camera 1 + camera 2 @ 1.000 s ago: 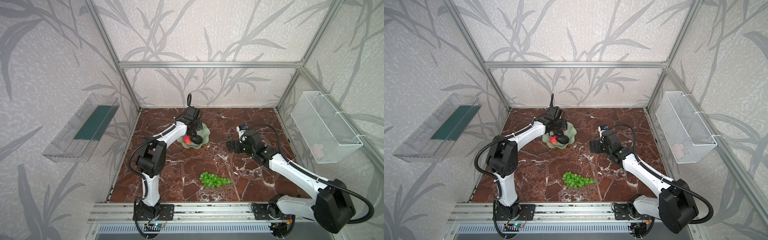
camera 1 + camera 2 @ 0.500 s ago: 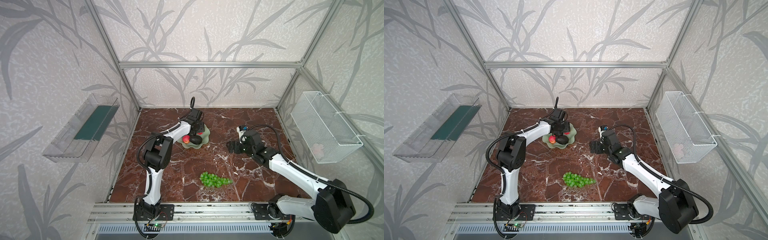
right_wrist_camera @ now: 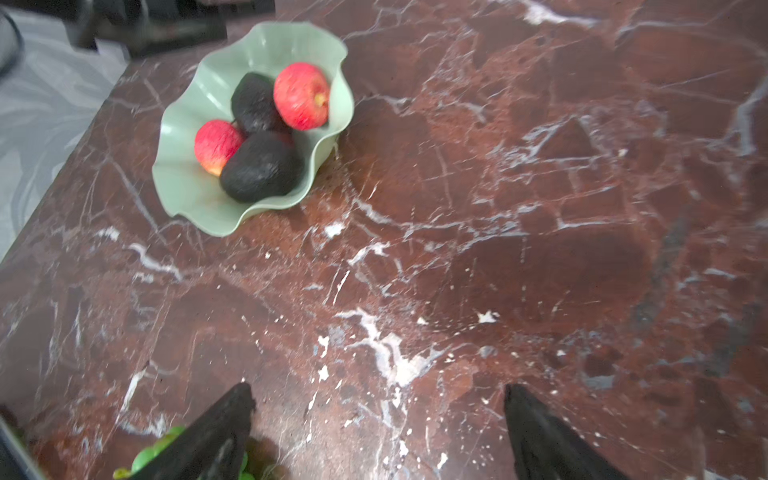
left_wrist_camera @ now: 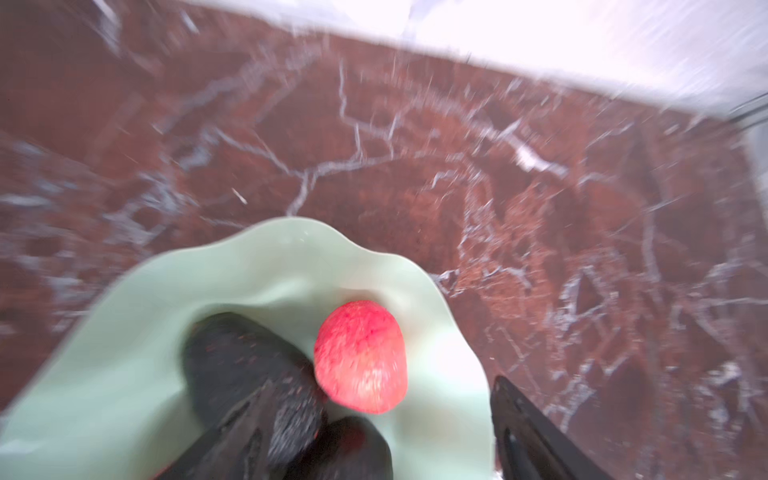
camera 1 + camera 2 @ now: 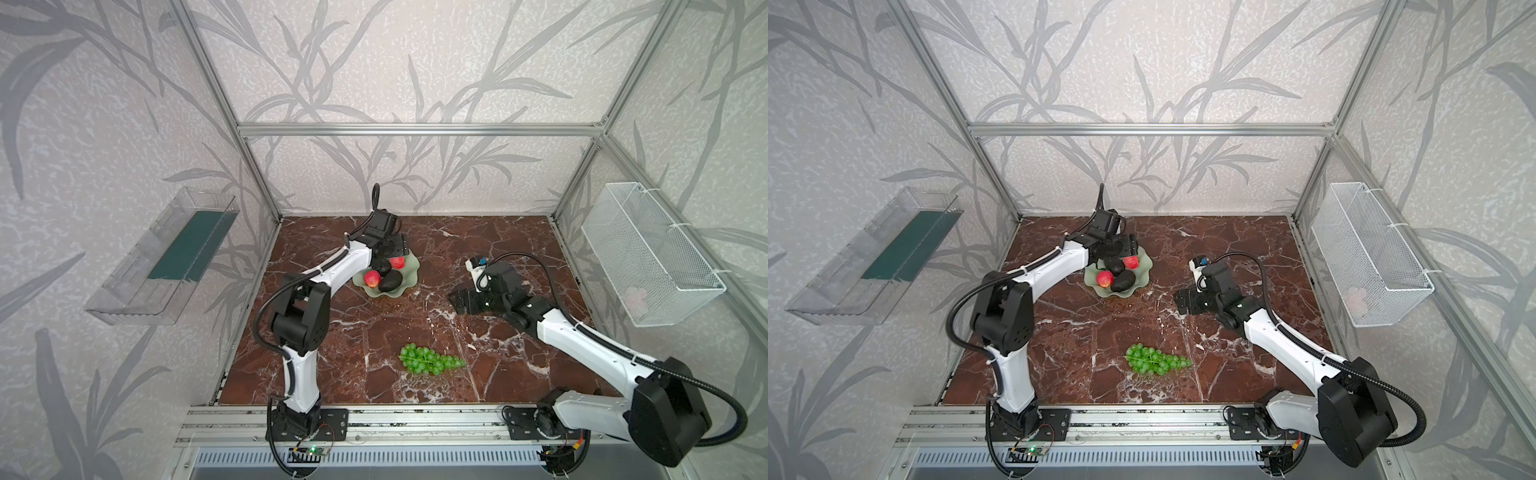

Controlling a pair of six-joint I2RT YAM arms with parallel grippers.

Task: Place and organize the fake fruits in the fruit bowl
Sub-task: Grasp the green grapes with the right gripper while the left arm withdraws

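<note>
the shallow pale green glossy bowl with a wavy rim (image 3: 187, 195) sits on the dark red marble tabletop (image 3: 519, 232), back left of centre in both top views. in it a blackish-green avocado (image 3: 262, 166) touches a second avocado (image 3: 254, 102), with a small red peach-like fruit (image 3: 301, 95) and another red fruit (image 3: 216, 145) beside them. the long bunch of small green grapes (image 5: 430, 360) lies on the marble near the front, well apart from the bowl. the left gripper (image 4: 380, 386) hovers over the bowl's rear edge, jaws spread, gripping nothing. the right gripper (image 3: 378, 388) hangs over bare marble, jaws wide and empty.
</note>
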